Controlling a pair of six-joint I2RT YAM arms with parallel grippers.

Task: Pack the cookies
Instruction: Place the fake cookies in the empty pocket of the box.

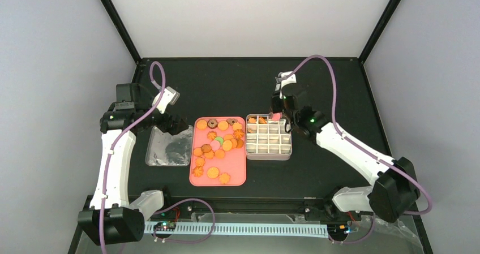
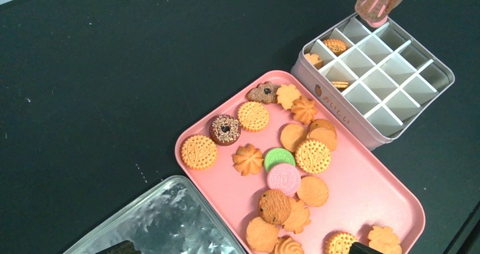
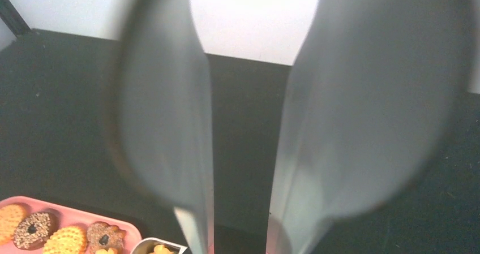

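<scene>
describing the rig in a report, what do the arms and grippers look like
The left arm and right arm match: white links, black joints, a green light, a looping purple cable. The left gripper is black; the right gripper has see-through fingers.

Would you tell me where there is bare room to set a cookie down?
Most cells of the white tin are empty; only its far-left ones hold cookies. The pink tray is bare along its near-right side, crowded in its far half. The black table beyond both is free.
</scene>
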